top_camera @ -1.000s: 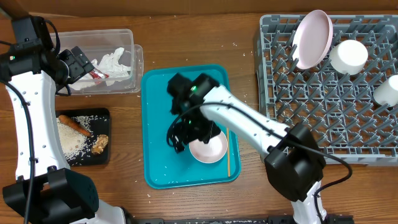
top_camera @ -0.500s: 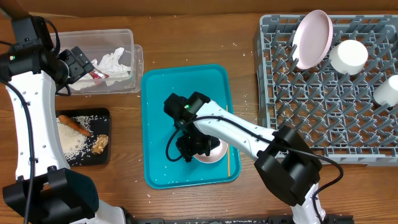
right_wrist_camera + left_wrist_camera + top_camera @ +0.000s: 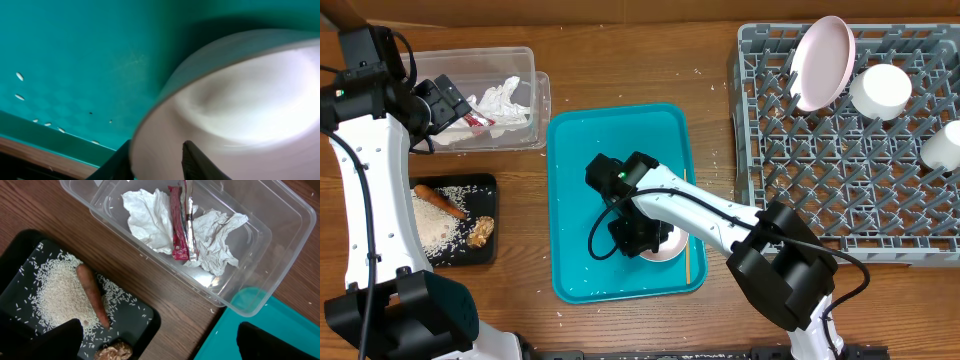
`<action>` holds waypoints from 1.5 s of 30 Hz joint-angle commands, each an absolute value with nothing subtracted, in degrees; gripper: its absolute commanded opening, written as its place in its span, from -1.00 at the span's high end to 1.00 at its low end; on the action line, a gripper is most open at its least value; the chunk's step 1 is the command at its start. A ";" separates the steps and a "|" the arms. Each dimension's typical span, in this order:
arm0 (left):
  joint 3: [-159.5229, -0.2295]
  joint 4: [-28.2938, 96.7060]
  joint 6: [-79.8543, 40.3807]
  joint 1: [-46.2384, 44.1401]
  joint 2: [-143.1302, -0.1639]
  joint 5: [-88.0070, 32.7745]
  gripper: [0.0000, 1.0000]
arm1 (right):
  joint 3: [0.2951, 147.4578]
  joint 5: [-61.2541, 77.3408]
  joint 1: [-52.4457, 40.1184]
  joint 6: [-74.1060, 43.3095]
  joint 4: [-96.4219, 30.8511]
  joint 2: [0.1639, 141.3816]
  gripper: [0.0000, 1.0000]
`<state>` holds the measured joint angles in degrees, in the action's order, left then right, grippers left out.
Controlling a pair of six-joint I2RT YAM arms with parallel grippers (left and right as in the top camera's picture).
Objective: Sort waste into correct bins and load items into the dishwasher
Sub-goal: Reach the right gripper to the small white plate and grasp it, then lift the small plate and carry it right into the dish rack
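A small white bowl point(image 3: 667, 246) point(image 3: 240, 100) rests on the teal tray point(image 3: 580, 150). My right gripper point(image 3: 640, 238) point(image 3: 157, 150) is closing on its left rim, one finger outside the wall and one inside. A thin wooden chopstick point(image 3: 686, 245) lies just right of the bowl. My left gripper point(image 3: 448, 103) point(image 3: 170, 345) hangs open and empty above the clear tub point(image 3: 525, 70). The tub holds crumpled napkin point(image 3: 150, 220) and a red wrapper point(image 3: 178, 230). The black tray point(image 3: 485, 195) carries rice point(image 3: 60, 287), a carrot point(image 3: 92, 295) and a brown lump point(image 3: 114, 351).
The grey dish rack point(image 3: 820, 170) fills the right side, with a pale pink plate point(image 3: 823, 62) standing on edge and two white cups point(image 3: 880, 90) point(image 3: 945, 145). Stray rice grains dot the teal tray and the wooden table.
My right gripper dropped to the bowl's left rim and its jaws began closing on the wall. The left arm stayed still.
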<state>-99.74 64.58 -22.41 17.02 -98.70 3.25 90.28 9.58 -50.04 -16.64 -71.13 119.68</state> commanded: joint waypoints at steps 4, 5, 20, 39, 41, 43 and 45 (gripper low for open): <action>-99.57 64.49 -23.35 17.23 -99.02 3.14 -0.99 | 90.32 9.21 -50.52 -18.33 -71.09 119.63 0.60; -99.57 64.47 -23.35 17.23 -99.02 3.14 -1.00 | 90.63 9.56 -50.52 -18.31 -71.22 119.63 0.65; -99.57 64.47 -23.35 17.23 -99.02 3.14 -1.00 | 108.42 11.20 -49.91 -18.04 -81.52 119.59 0.92; -99.57 64.47 -23.35 17.23 -99.02 3.14 -1.00 | 128.75 7.97 -11.16 -14.46 -96.25 113.03 0.92; -99.57 64.47 -23.35 17.23 -99.02 3.14 -1.00 | 128.66 12.91 -4.12 -9.58 -96.05 113.03 0.92; -99.57 64.47 -23.35 17.23 -99.02 3.14 -1.00 | 128.64 16.36 2.20 -8.21 -95.26 113.06 0.92; -99.57 64.47 -23.35 17.23 -99.02 3.14 -1.00 | 128.64 23.81 7.94 -3.95 -93.82 113.06 0.92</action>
